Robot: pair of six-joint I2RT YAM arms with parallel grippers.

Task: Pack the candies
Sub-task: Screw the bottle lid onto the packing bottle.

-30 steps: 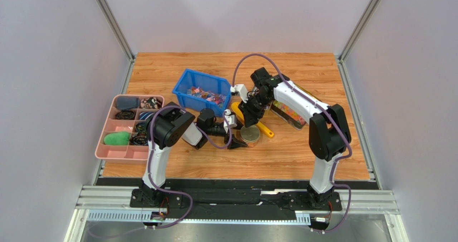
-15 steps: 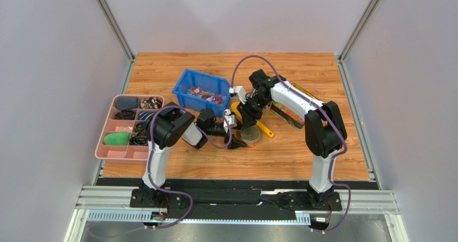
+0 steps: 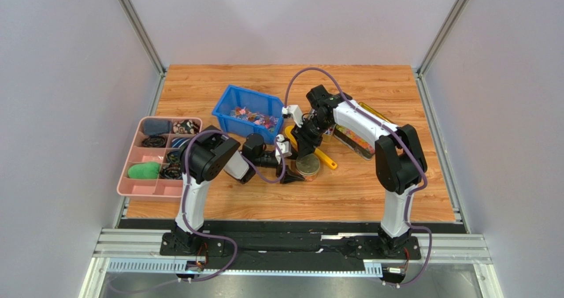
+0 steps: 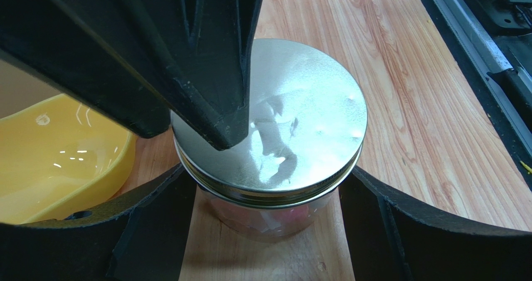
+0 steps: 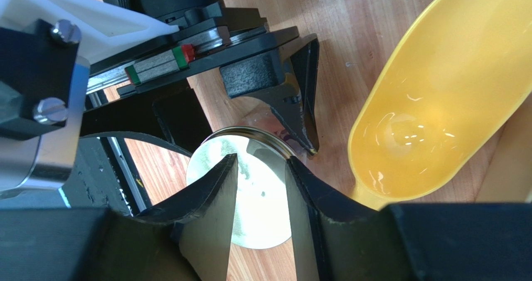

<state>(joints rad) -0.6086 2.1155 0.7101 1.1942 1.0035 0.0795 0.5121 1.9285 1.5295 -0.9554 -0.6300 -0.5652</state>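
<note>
Tiny shiny candies (image 3: 250,117) lie jumbled in the blue plastic bin (image 3: 225,103), upper middle. Left gripper (image 4: 268,225) squeezes the upright silver-lidded glass jar (image 4: 281,137); right gripper (image 5: 262,162) hangs above, slightly spread.

From where I stand, the bay is closed in by three plain, pale grey panels: a back wall (image 3: 291,20), a left wall (image 3: 59,113) and a right wall (image 3: 510,113). Two slim aluminium posts (image 3: 138,27) run up the rear corners, leaning outward in the overhead view. The worktop (image 3: 371,192) is warm orange-brown wood in plank-like strips, its grain clear up close (image 4: 406,75). A black strip (image 3: 291,225) borders its near edge, and just in front of that lies a silver metal rail (image 3: 291,248). The light is soft and even, throwing only faint shadows on the wood.
</note>
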